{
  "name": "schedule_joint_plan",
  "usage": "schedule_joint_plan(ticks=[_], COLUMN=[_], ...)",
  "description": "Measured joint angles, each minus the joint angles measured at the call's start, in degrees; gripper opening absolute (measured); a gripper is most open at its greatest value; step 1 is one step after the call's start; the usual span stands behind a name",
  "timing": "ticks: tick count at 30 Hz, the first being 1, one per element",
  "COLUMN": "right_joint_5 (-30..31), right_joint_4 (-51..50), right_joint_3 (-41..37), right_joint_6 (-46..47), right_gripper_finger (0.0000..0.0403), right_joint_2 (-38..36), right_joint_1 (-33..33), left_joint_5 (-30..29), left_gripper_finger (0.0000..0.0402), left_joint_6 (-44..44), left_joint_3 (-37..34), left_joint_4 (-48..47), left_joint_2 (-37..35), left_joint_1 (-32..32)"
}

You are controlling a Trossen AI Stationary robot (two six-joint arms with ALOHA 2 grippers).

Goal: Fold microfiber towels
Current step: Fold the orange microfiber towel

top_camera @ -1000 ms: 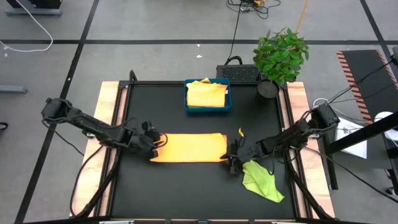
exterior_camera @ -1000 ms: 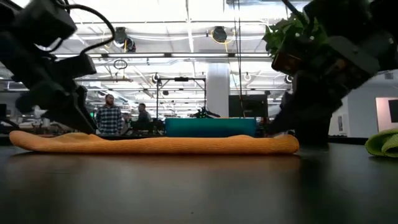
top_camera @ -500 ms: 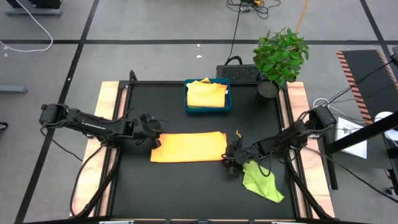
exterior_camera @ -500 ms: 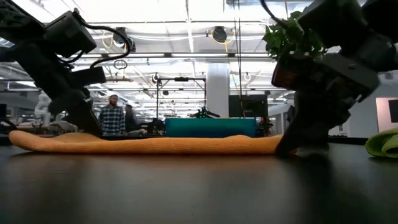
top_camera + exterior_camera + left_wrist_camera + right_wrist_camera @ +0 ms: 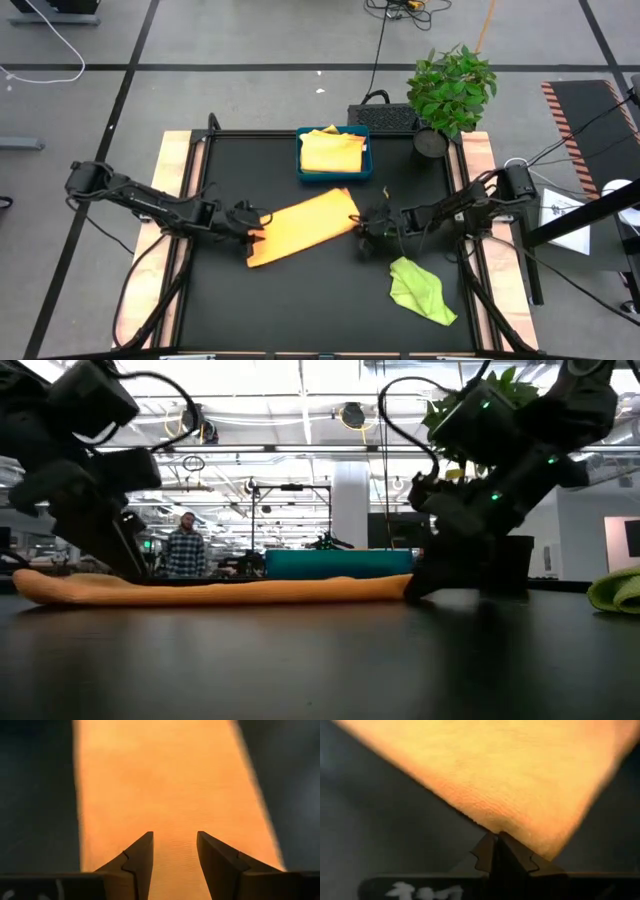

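Observation:
An orange-yellow towel (image 5: pixel 300 226), folded into a long strip, lies flat on the black table. It slants from near-left to far-right, and the low view (image 5: pixel 250 592) shows it too. My left gripper (image 5: pixel 252 228) is open over the towel's left end (image 5: pixel 170 780). My right gripper (image 5: pixel 365 222) is shut at the towel's right end. A pale yellow towel (image 5: pixel 332 152) lies in the blue tray (image 5: pixel 303 170). A lime green towel (image 5: pixel 420 290) lies crumpled at the near right. My left gripper has its open fingers (image 5: pixel 137 862) on the upper face of the towel's left end (image 5: pixel 172 855), slanting down from the table's left. The towel lies flat under them. My right gripper pinches the edge of the towel's right end (image 5: pixel 485 820), close to a corner (image 5: pixel 550 852), between its two shut fingers. It comes in low from the table's right. The end stays at table height (image 5: pixel 405 588).
The blue tray stands at the far middle. A potted plant (image 5: pixel 450 92) stands at the far right corner. Wooden rails (image 5: pixel 172 190) run along the table's left and right sides. People stand in the room beyond the table (image 5: pixel 185 545).
My right gripper has gone toward the table's far edge and a little left, dragging the towel's right end with it. The towel has turned about its left end, which stayed under my left gripper. It lay parallel to the near edge and now slants.

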Motion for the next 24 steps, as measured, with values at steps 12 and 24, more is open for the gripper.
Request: schedule_joint_plan(ticks=[12,24], right_joint_5=[1.64,-0.05], right_joint_4=[1.69,12.40], right_joint_3=[-0.18,-0.15], right_joint_6=[-5.78,-13.19], right_gripper_finger=[0.0020,0.0020], right_joint_2=[-5.88,-7.22], right_joint_1=[-0.30,5.68], left_joint_5=[0.04,-4.87], left_gripper_finger=[0.0154,0.0154], left_joint_6=[1.05,4.03], left_joint_3=[5.34,10.98], left_joint_4=[-2.66,-6.79], left_joint_2=[-0.02,7.72], left_joint_1=[-8.57,-20.28])
